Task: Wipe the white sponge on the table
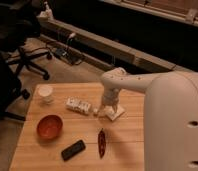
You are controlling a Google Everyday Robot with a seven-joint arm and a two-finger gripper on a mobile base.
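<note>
The white sponge (116, 113) lies flat on the light wooden table (124, 137), right of centre near the far edge. My white arm reaches in from the right and bends downward. The gripper (107, 106) hangs directly over the sponge's left end, at or just above its top face, and hides part of it. Whether it touches or holds the sponge cannot be made out.
A white bottle (78, 105) lies just left of the sponge, with a white cup (45, 93) at the far left corner. A red bowl (49, 126), a black phone (73, 149) and a red chili (101, 143) sit nearer the front. An office chair (23, 56) stands beyond the table's left side.
</note>
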